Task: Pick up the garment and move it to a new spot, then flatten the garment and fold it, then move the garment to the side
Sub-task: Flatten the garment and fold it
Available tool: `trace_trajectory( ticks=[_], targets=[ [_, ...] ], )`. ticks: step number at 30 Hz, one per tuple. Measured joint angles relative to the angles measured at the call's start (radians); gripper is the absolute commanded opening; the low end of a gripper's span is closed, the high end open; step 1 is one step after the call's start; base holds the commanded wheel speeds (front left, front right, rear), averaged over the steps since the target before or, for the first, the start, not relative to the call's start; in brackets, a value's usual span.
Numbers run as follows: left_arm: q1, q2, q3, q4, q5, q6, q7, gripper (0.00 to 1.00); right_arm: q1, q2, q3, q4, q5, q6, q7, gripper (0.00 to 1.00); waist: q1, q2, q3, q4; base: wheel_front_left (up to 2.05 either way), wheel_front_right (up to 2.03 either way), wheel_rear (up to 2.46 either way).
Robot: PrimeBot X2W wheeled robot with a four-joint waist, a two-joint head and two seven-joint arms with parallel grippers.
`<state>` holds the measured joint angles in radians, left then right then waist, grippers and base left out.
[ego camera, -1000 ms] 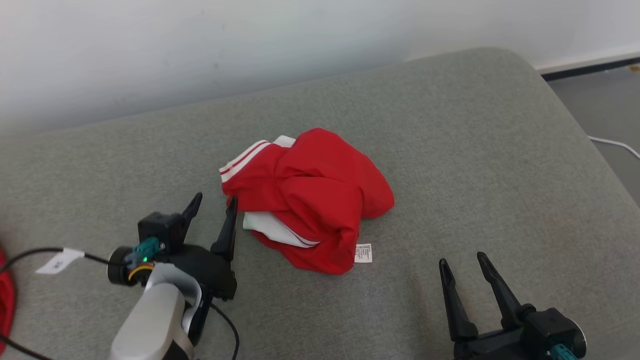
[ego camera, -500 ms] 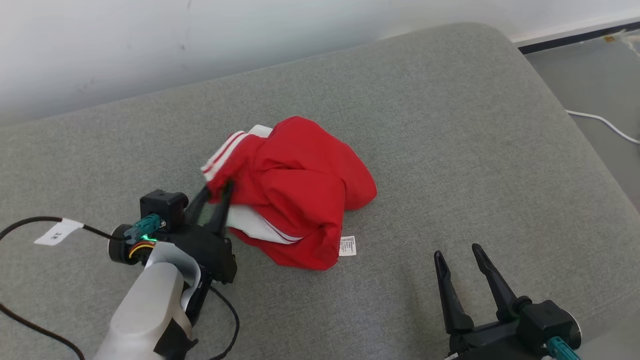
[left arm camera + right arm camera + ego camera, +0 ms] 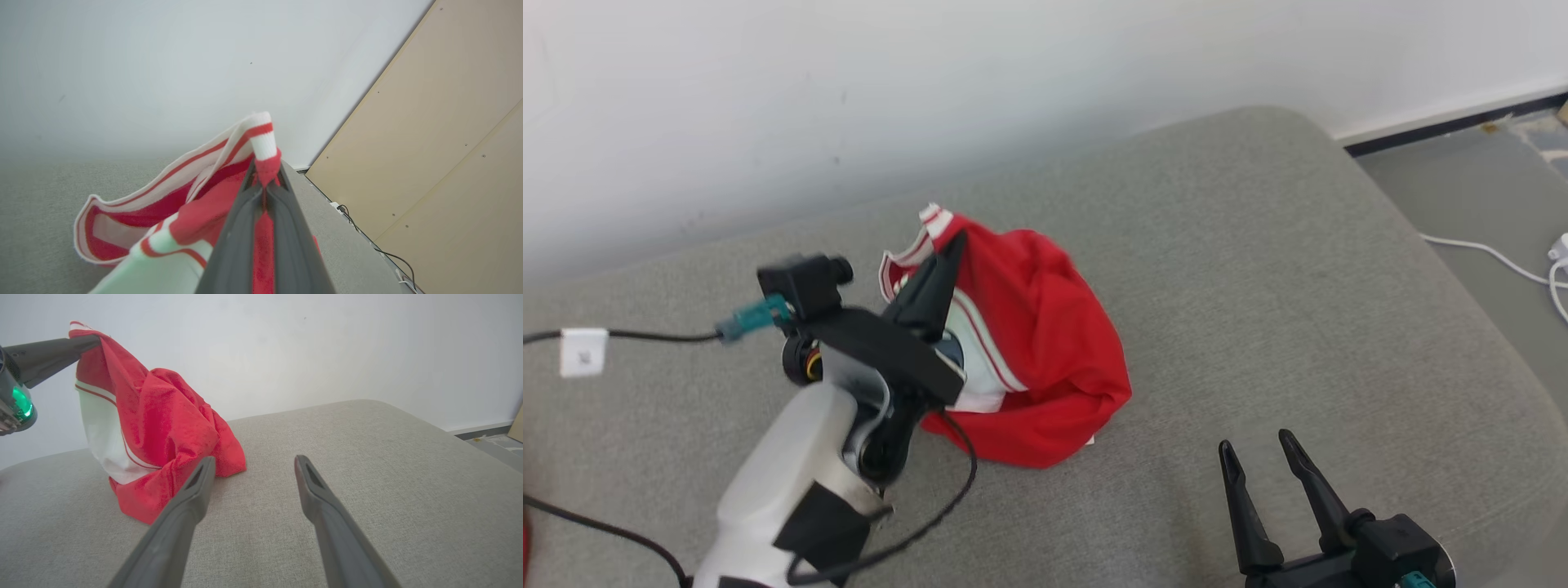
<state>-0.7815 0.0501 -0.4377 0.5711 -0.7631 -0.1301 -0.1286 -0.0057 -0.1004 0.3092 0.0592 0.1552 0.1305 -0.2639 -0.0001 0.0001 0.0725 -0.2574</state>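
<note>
The garment (image 3: pixel 1045 359), red with white striped trim, is pinched by its striped edge between the pressed-together jaws of the left gripper (image 3: pixel 954 243), fingers (image 3: pixel 931 286) pointing up toward the wall (image 3: pixel 1013 82). That edge is held above the grey cushion (image 3: pixel 1298 269); the lower folds rest on its middle. The pale left forearm (image 3: pixel 784 465) slants up from the lower left. The right gripper (image 3: pixel 1255 445) hovers near the front right, jaws wide, empty, well apart from the garment.
</note>
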Motion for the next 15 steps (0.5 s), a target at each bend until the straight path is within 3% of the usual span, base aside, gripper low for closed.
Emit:
trace_trajectory(
  ticks=[2,8,15],
  targets=[
    [-0.021,0.001,0.006,-0.036,-0.107,0.001,0.051,0.00,0.000,0.003,-0.001,-0.002,0.002,0.000,0.000,1.00,-0.0001,-0.0002,-0.022,-0.008,0.00,0.00,0.00],
    [-0.129,0.001,-0.018,-0.122,-0.314,0.075,0.153,0.00,0.011,0.012,-0.006,0.003,0.004,0.000,0.000,1.00,0.0000,-0.0001,-0.065,-0.050,0.00,0.00,0.00],
    [-0.312,0.000,-0.072,-0.157,-0.397,0.150,0.143,0.00,0.020,0.026,-0.003,0.013,0.006,0.000,0.000,1.00,0.0000,-0.0002,-0.099,-0.096,0.00,0.00,0.00]
  ],
)
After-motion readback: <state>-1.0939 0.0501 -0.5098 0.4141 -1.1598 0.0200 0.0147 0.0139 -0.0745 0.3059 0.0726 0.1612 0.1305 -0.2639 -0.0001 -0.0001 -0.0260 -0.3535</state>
